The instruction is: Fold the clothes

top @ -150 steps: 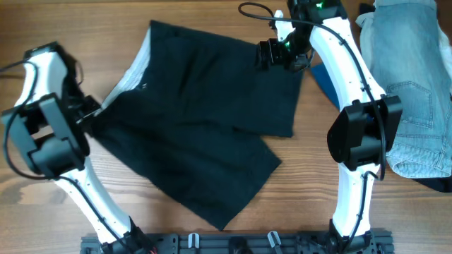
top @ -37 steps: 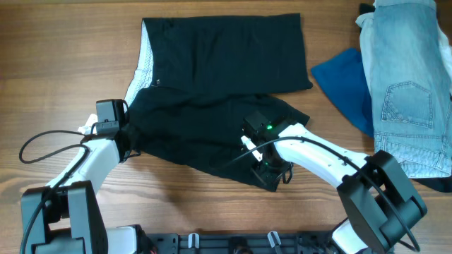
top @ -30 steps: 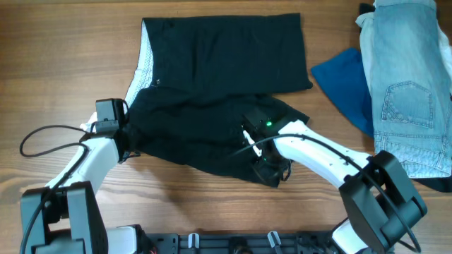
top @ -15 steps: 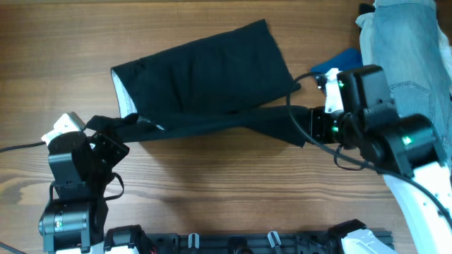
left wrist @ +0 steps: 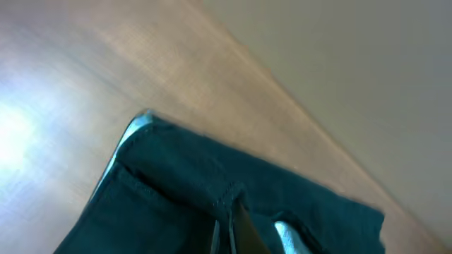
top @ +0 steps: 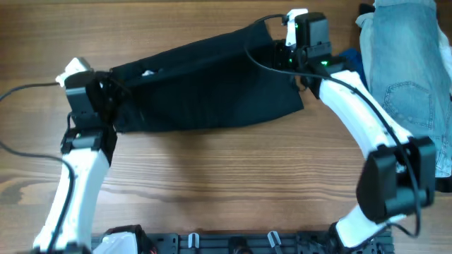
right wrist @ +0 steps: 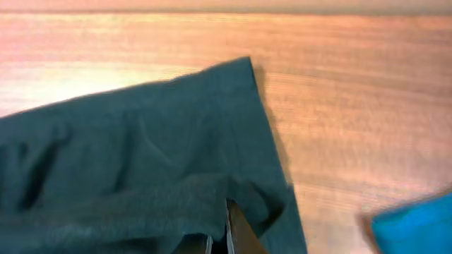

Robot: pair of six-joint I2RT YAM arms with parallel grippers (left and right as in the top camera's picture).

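Note:
The clothes (top: 205,88) are one black garment lying doubled over in a long band across the far half of the table. My left gripper (top: 107,90) is shut on its left end, where a bit of pale lining (top: 147,73) shows. My right gripper (top: 281,58) is shut on the right end of the edge being folded over. In the left wrist view the fingertips (left wrist: 227,229) pinch a seamed fold of the black fabric (left wrist: 198,176). The right wrist view shows my right gripper (right wrist: 220,229) closed on a bunched edge of the cloth (right wrist: 141,155), which spreads flat beyond it.
Light blue denim jeans (top: 409,77) lie at the far right edge. A bright blue cloth (top: 351,59) peeks out beside my right arm and shows at the corner of the right wrist view (right wrist: 417,222). Bare wooden table (top: 226,183) fills the near half.
Both grippers have carried the garment's near edge away from me and over the rest. The left arm swung up the left side, and the right arm moved toward the far right corner.

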